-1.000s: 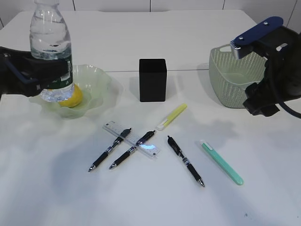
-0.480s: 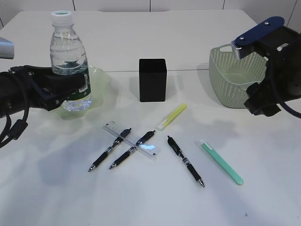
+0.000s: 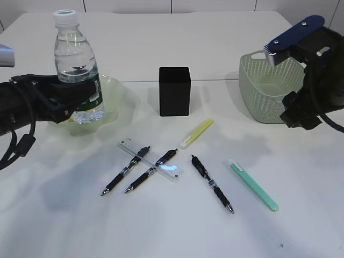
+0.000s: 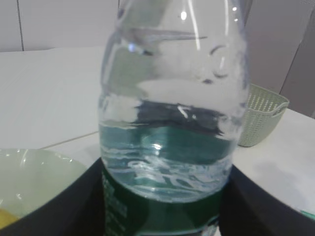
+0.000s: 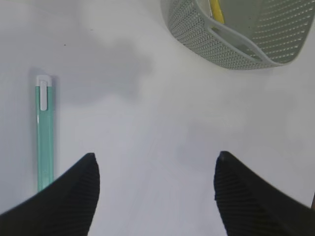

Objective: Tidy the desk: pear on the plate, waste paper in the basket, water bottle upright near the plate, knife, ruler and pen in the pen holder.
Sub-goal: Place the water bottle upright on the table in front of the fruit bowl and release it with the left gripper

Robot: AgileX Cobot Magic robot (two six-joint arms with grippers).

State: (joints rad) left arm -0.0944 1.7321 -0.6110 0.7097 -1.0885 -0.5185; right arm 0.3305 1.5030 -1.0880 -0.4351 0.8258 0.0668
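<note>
My left gripper (image 3: 67,102) holds the water bottle (image 3: 75,70) upright, jaws closed on its green label, just in front of the plate (image 3: 115,97); its long axis is vertical, so setting it down means lowering straight to the table (image 3: 177,226). My right gripper (image 5: 155,196) hangs open and empty beside the basket (image 3: 263,94), the nearer arm to the teal knife (image 3: 253,185).

an office-like desk: white table (image 3: 161,226), pens (image 3: 212,184), ruler (image 3: 150,159).
</note>
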